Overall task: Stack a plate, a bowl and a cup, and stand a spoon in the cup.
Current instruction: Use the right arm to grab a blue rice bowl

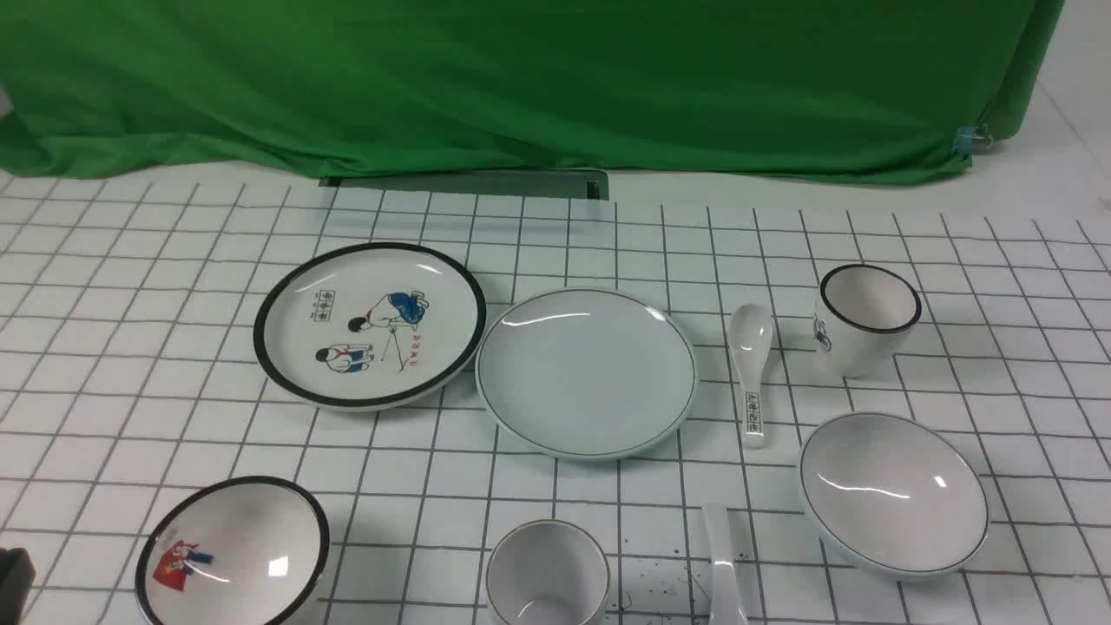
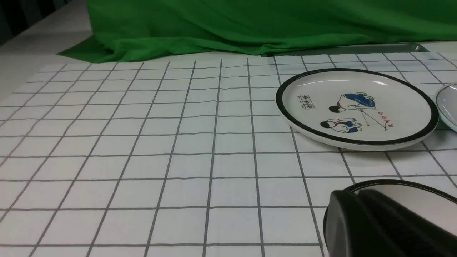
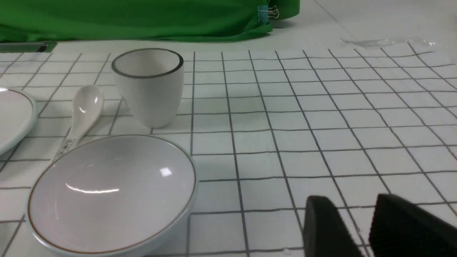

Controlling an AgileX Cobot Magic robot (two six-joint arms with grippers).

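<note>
The plain plate (image 1: 586, 373) lies mid-table; its edge shows in the left wrist view (image 2: 448, 107) and the right wrist view (image 3: 14, 117). The plain bowl (image 1: 894, 493) sits front right, also in the right wrist view (image 3: 110, 192). The plain cup (image 1: 547, 577) and the plain spoon (image 1: 725, 573) are at the front edge, both cut off by the frame. My left gripper (image 2: 357, 201) looks shut and empty, close by the black-rimmed bowl. My right gripper (image 3: 353, 210) is slightly open and empty over bare cloth, to the right of the plain bowl.
A cartoon plate (image 1: 369, 323) touches the plain plate's left edge. A black-rimmed figure bowl (image 1: 234, 555) sits front left. A printed spoon (image 1: 751, 365) and a black-rimmed cup (image 1: 868, 317) lie beyond the plain bowl. Green cloth (image 1: 521, 78) hangs behind the table.
</note>
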